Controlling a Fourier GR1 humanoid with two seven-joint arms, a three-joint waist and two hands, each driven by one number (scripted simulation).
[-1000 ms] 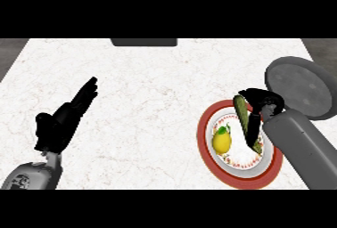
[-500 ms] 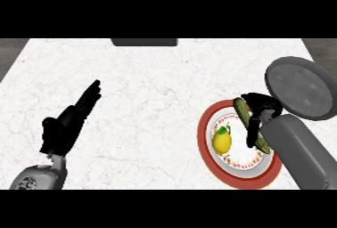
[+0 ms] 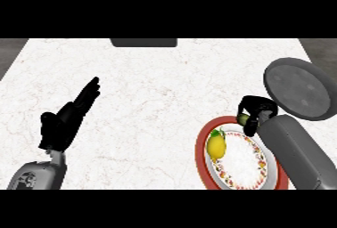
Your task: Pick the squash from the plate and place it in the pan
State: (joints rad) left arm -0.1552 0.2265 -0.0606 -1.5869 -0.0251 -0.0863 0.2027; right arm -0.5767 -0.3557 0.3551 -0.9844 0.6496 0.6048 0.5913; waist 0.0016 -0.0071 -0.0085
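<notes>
One short hop remains: the right hand, fingers curled round the green squash at the plate's upper rim, sits just lower left of the pan; left hand rests open at frame left

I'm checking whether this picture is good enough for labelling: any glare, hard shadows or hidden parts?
Head view: flat, even light, no glare on the counter and no hard shadows; the right hand hides most of the squash; the pan looks grey with a few paler patches.
</notes>
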